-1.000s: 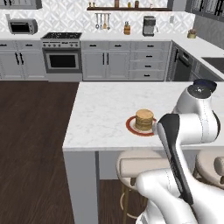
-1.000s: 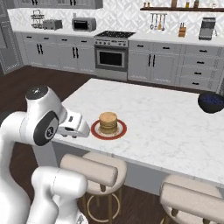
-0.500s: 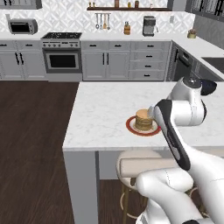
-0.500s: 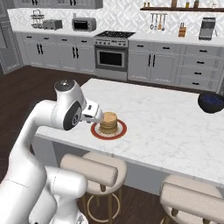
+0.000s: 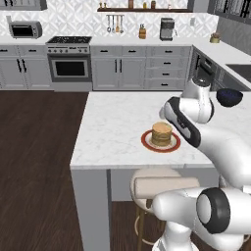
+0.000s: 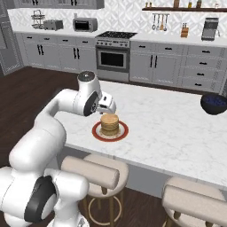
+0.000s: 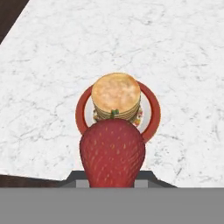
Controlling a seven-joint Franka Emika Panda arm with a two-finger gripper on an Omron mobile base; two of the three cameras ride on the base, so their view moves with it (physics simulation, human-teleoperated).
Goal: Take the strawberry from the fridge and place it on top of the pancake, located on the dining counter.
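Our tool [image 6: 108, 105] was pinching the strawberry [image 7: 112, 152], which sat large and red at six o'clock in the hand view with its small green stem pointing toward twelve; the fingertips themselves were hidden behind the fruit. In the right base view the tool hung above the counter [image 6: 177, 124], just above the pancake [image 6: 109, 123] at about twelve o'clock from it.

From the hand view we saw the pancake [image 7: 116, 96] stacked on its red-rimmed plate [image 7: 151, 114], directly past the stem at twelve o'clock. The plate lay well inside the marbled top (no other item near it). In the left base view the pancake [image 5: 162, 133] rested between seven and eight o'clock from the wrist, and a dark blue bowl [image 5: 229, 96] stood well apart at two o'clock.

We judged the carrying step nearly complete and the placing step in hand. The next move called for bringing the tool over the middle of the stack, lowering until the fruit touched the top disc, then spreading the fingers gently so the round berry would not roll off.
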